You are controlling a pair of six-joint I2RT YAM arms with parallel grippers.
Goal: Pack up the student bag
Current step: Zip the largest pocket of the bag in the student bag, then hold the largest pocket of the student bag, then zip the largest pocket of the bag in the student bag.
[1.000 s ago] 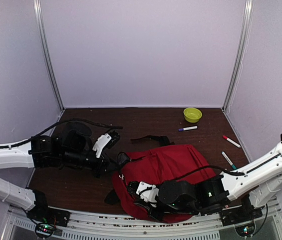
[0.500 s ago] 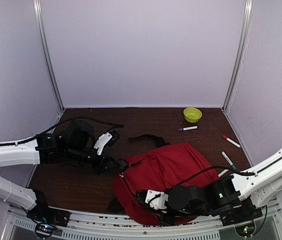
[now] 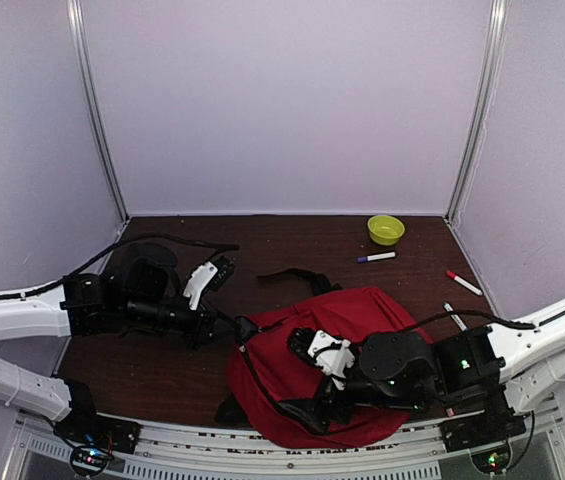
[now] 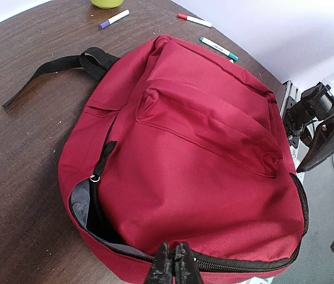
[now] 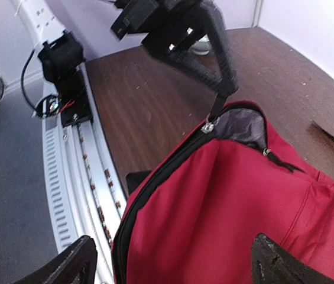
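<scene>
Because the right hand (image 5: 174,239) hung above the student bag (image 3: 367,308) with its fingers spread wide and nothing between them, only the left hand (image 4: 174,254) had any hold on the bag at this moment. That hand was closed tightly on the zip edge at the left end of the bag, close to the metal zipper pull (image 5: 208,125). Whether it pinched the tab itself or the fabric beside it could not be told. The first danger, by judgement, was that a pull from the left hand would drag the whole bag over the desk (image 3: 162,370) instead of widening the mouth, since no other hand pinned the bag down. The second danger was a slip: the held part looked small and the fabric soft, so the fingers could lose it under a strong pull. The third was the place of the bag, which lay flat, front pocket (image 4: 208,130) up, at the near edge of the desk, and a push toward the arms might send it over the rail. The mouth showed only a narrow gap of grey lining (image 4: 81,204), probably too small for packing. The bag lay directly under the right hand, and its left end touched the left hand.
</scene>
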